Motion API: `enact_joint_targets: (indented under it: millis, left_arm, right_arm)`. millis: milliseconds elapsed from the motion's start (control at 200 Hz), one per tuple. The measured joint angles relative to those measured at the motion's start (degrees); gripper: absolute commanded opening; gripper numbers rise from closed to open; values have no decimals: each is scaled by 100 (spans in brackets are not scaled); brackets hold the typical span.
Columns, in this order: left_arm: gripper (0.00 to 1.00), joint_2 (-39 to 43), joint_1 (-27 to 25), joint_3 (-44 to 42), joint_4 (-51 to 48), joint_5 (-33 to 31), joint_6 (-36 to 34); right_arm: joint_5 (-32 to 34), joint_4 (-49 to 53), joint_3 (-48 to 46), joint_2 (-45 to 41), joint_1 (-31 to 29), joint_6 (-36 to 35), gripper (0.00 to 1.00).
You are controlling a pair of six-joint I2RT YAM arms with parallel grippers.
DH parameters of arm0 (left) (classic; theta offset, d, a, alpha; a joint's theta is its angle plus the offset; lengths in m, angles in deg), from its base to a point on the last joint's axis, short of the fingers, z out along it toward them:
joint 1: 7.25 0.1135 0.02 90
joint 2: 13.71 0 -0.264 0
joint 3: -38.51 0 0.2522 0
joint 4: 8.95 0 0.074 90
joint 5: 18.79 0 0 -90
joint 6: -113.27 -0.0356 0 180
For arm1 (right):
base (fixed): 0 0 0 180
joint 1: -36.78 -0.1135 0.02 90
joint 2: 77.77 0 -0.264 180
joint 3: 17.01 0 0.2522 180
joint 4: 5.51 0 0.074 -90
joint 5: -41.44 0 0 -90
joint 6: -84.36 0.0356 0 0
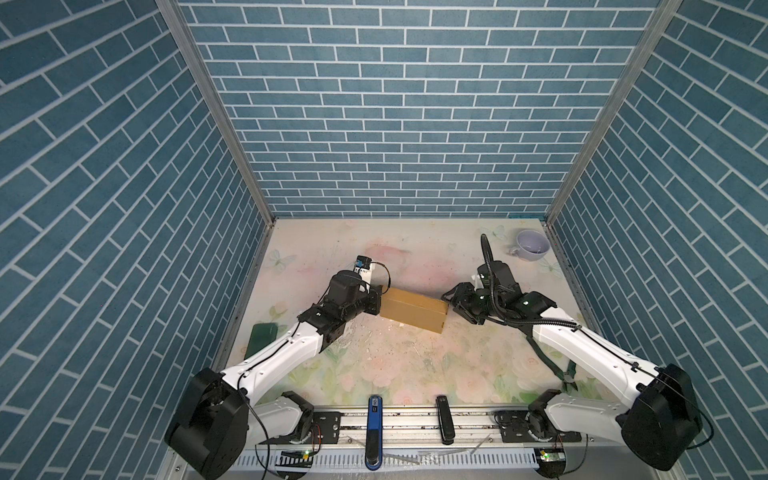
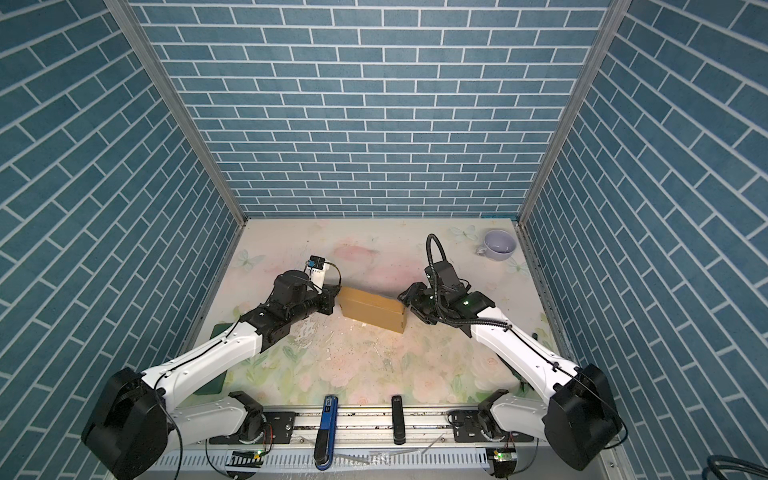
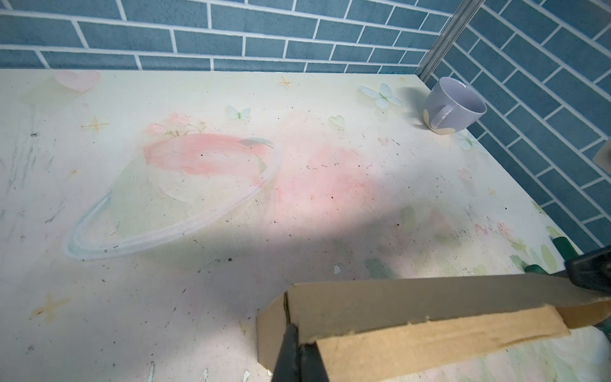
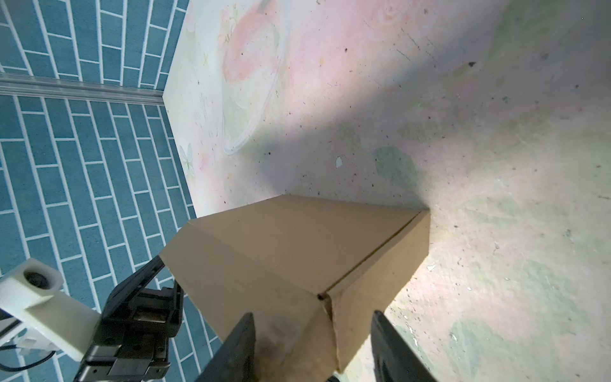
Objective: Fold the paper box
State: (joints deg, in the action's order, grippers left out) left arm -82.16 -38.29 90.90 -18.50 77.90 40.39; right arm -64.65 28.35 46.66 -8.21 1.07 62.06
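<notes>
Tabletop (image 1: 415, 374) of faded floral print, blue brick-pattern walls (image 1: 395, 124), lilac mug (image 1: 532, 245) at the far right corner; the paper box (image 1: 413, 309) lies mid-table. Left gripper (image 3: 296, 334) is clenched on its left end wall; right gripper (image 4: 312, 317) straddles its right corner, jaws half spread and not gripping; whether its pads touch the cardboard is hard to make out.

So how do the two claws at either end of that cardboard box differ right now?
The left gripper is shut, apparently pinching a thin edge of the paper box; the right gripper is open, fingers straddling the opposite corner. The left wrist shows a white mount; the right, a looping black cable. Both are black and meet the box's ends.
</notes>
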Motion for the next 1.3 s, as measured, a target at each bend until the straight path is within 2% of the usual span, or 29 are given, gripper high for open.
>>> enact_joint_targets:
  millis: [285, 510, 835, 975, 1125, 1300]
  left_arm:
    - [2, -2, -107, -2, 0, -181, -20]
    - [5, -2, -195, -107, 166, -330, -20]
    - [6, -2, -221, -284, 487, -389, -2]
    - [5, -2, -240, -352, 603, -393, 11]
    - [5, -9, -243, -404, 719, -391, 31]
    - [5, -9, -247, -424, 758, -391, 44]
  right_arm:
    - [-26, -385, -350, -103, 0, 153, 52]
    - [-22, -584, -492, -166, 4, 195, 50]
    - [151, -501, -481, -203, 4, 184, 51]
    - [516, 162, -116, -203, 4, -426, 53]
    - [1058, 765, 509, -203, 9, -1733, 54]
    - [1384, 1241, 1141, -201, -4, -3370, 54]
